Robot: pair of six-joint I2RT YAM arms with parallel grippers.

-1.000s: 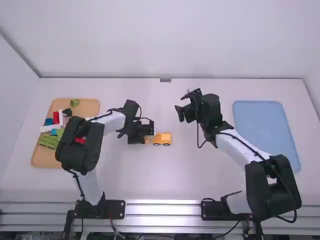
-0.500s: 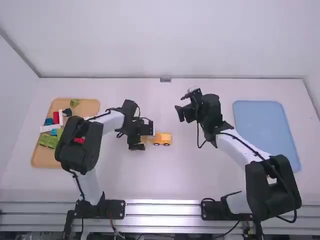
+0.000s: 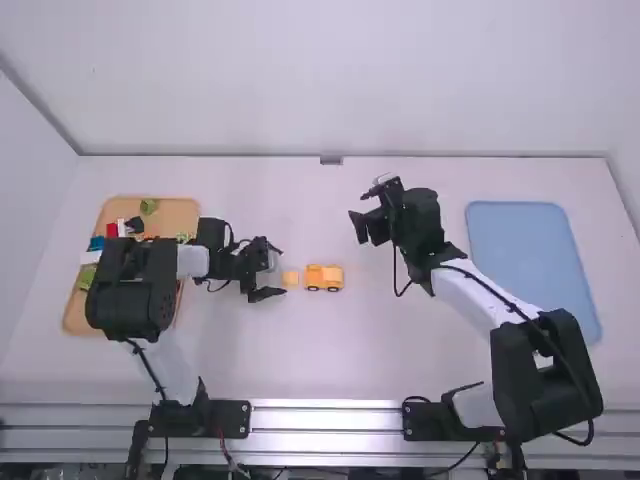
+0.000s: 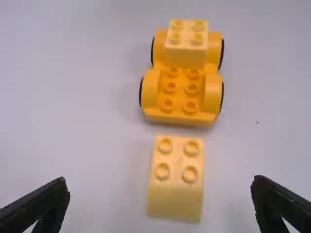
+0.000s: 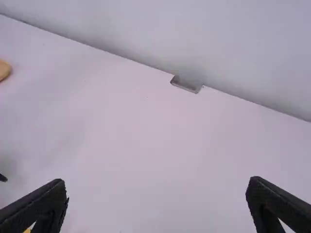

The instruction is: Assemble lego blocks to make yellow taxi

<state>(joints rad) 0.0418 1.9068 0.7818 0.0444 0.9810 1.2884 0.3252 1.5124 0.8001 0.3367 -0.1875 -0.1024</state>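
Observation:
My left gripper (image 3: pixel 273 272) is open just left of a loose pale yellow block (image 3: pixel 290 278) on the table. The orange-yellow car base (image 3: pixel 324 278) stands a short way to that block's right. In the left wrist view the loose block (image 4: pixel 177 179) lies between and beyond the spread fingers of my left gripper (image 4: pixel 161 206), touching neither. The wheeled base (image 4: pixel 182 97) carries a pale yellow block (image 4: pixel 186 43) on its far end; studs show on its near end. My right gripper (image 3: pixel 364 214) hangs open and empty beyond and right of the car; its fingers spread wide in the right wrist view (image 5: pixel 156 206).
A wooden tray (image 3: pixel 180 212) with several coloured blocks lies at the left, partly under the left arm. At the right is a blue tray (image 3: pixel 530 260). A small metal bracket (image 3: pixel 331 160) sits at the table's back edge.
My left gripper has opened wide and risen a little from the loose block, which now lies uncovered beside the car base. The right arm has kept still.

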